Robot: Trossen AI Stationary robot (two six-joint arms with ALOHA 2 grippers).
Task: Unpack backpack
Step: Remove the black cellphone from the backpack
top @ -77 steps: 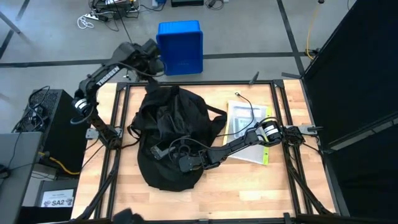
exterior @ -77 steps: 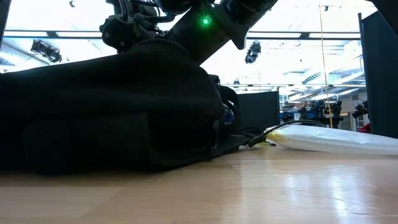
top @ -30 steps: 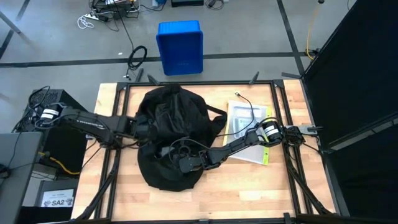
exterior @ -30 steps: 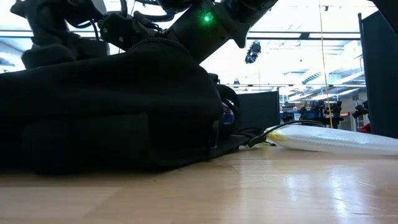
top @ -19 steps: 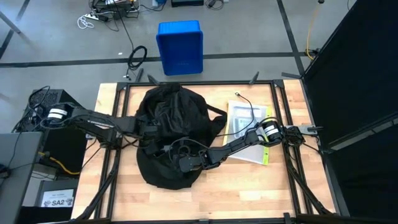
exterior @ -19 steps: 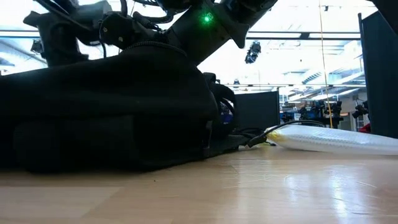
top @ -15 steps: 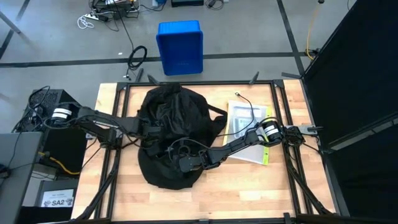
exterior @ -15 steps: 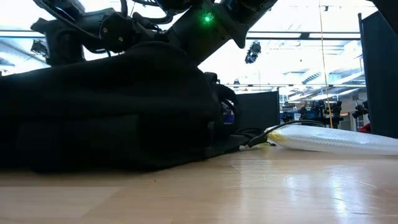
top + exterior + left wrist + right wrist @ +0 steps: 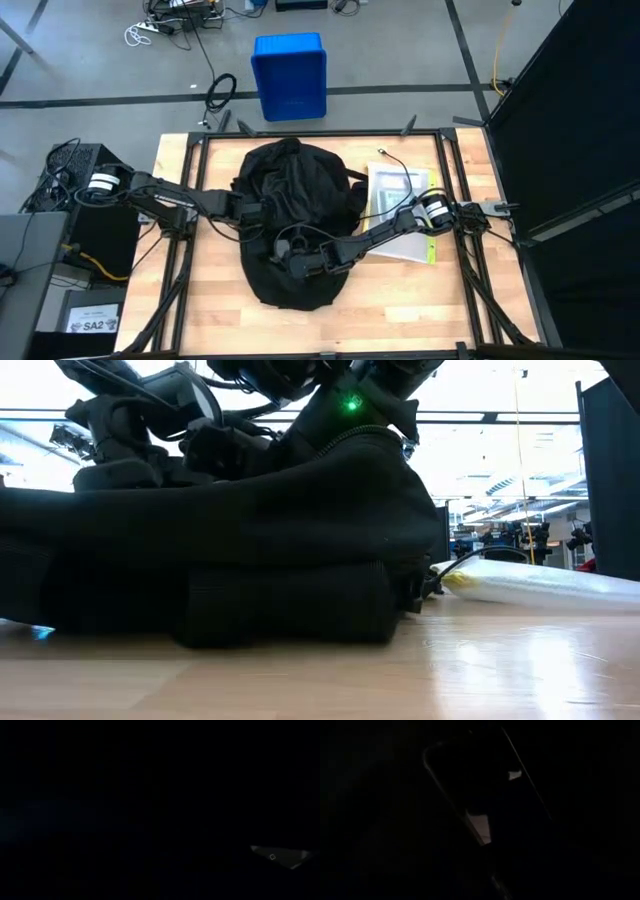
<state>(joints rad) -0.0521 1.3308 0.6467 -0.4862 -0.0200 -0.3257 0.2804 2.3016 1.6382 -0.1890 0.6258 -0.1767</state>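
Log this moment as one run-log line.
backpack mid-table | left pincer at its left side | right pincer on its front | flat package beside it

The large black fabric backpack (image 9: pixel 295 225) lies flat and slumped at the middle of the wooden table, its crumpled upper end toward the far edge, its rounded lower end toward the near edge.

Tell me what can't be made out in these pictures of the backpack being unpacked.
- Left hand: its fingers are lost against the black backpack in the high view; its wrist view is almost wholly dark.
- Right hand: fingers buried in the fabric, wrist view dark too.
- Backpack contents: hidden by the fabric in every view.
- Flat white package: partly covered by the right arm from above.
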